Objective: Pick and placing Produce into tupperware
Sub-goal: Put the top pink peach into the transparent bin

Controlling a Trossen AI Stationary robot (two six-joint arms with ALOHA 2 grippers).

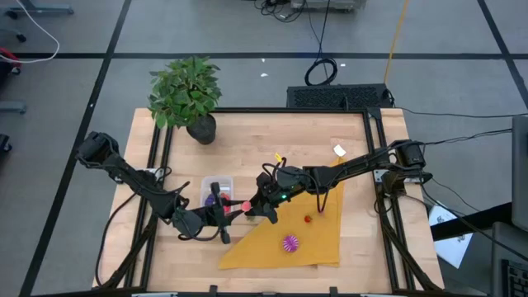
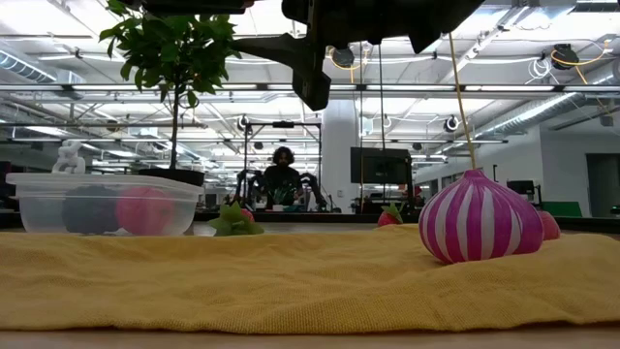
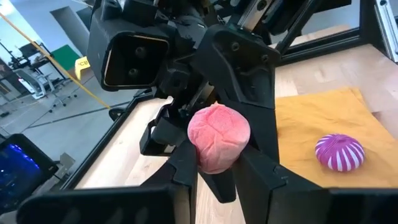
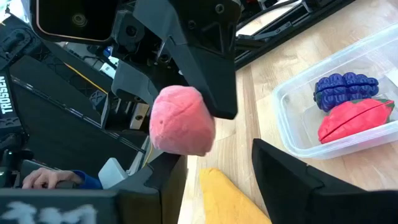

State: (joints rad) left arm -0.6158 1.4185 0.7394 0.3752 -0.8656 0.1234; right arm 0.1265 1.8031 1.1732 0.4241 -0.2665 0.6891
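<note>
1. Produce: a pink fruit is pinched between the left gripper fingers, just beside the tupperware.
2. Right gripper, fingers spread apart around that fruit, meets it there.
3. Tupperware holds purple grapes and a red piece.
4. Striped purple onion lies on the yellow cloth, well apart from the tupperware.

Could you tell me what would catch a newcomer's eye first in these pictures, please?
Most striking is the handover in mid-air near the table's middle: the left gripper has its jaws closed on a pink toy fruit, while the right gripper faces it with jaws apart. Just beside them the clear tupperware already holds a purple and a red piece. On the mustard-yellow cloth lies a magenta striped toy onion.
</note>
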